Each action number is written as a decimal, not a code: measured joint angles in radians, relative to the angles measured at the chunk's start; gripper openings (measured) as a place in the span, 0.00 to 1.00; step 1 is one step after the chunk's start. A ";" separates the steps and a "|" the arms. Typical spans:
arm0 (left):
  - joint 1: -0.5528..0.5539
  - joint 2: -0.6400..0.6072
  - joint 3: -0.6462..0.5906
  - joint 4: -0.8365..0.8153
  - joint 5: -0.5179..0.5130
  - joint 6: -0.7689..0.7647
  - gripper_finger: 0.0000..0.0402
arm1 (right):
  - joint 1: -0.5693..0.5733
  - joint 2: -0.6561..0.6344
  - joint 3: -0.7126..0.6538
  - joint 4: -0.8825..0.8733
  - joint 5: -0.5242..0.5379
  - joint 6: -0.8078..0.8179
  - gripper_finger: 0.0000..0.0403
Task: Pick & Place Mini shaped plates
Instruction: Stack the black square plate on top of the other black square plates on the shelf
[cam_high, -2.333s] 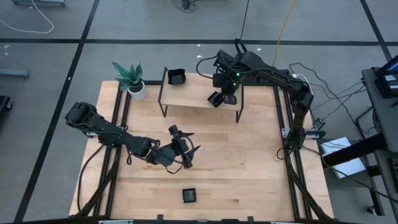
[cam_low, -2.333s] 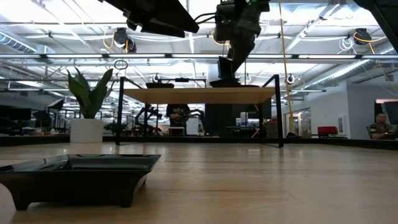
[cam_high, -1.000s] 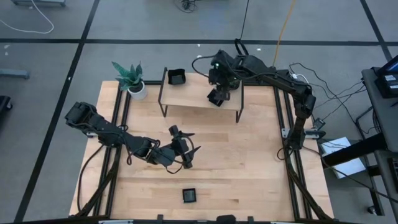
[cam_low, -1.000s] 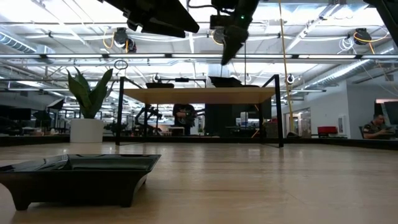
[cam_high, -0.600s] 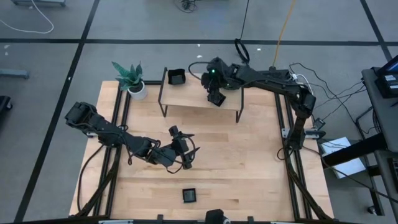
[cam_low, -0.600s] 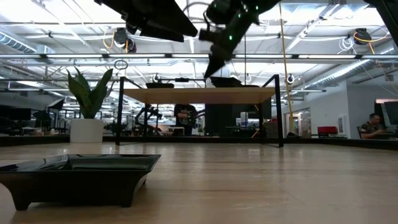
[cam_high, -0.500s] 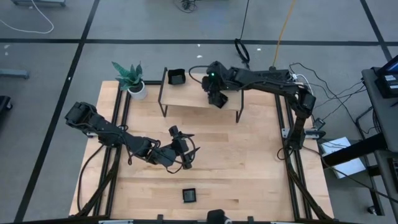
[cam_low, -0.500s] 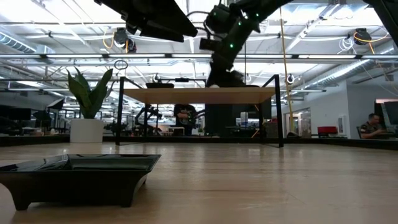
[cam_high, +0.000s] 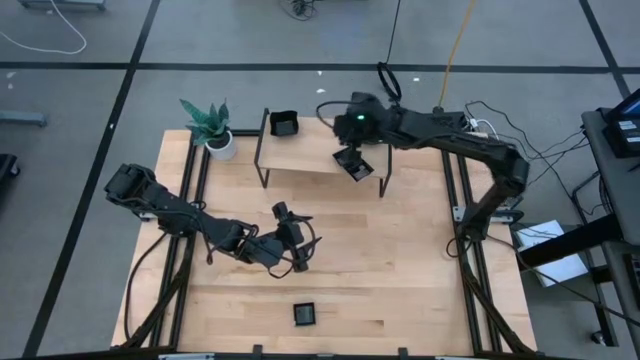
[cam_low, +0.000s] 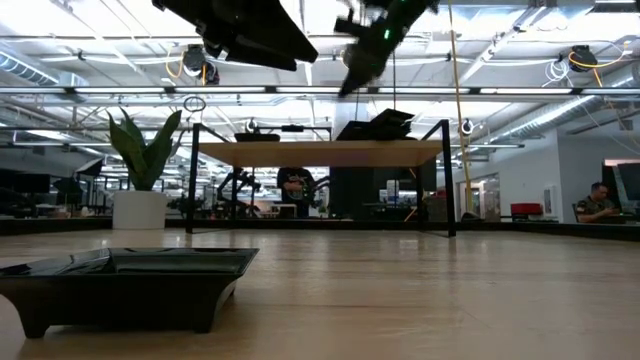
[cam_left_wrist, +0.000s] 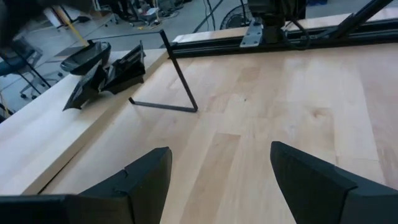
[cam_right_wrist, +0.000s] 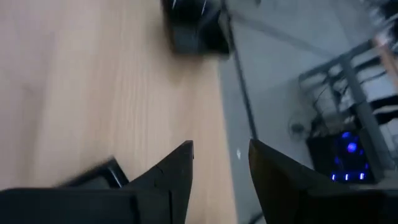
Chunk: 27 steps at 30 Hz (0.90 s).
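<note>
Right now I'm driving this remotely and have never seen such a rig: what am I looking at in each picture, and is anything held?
Two dark robot arms work at a wooden table. The overhead picture shows everything. The left gripper hovers open mid-table, empty. The right gripper is above the small raised shelf, open and empty, over a black plate; another plate sits at the shelf's far end. A third plate lies near the table's front edge, large in the table-level picture. The other two pictures look out past each arm's own fingers. A potted plant stands in a corner.
</note>
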 joint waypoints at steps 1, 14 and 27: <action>0.000 0.000 0.000 0.005 0.004 0.000 0.68 | 0.006 -0.029 0.000 0.009 -0.004 0.008 0.36; 0.007 0.000 0.000 0.007 0.017 -0.001 0.68 | 0.012 -0.169 -0.060 -0.249 -0.289 -0.051 0.35; 0.013 0.000 0.000 0.006 0.017 0.001 0.68 | -0.014 -0.167 -0.324 0.080 -0.290 -0.049 0.35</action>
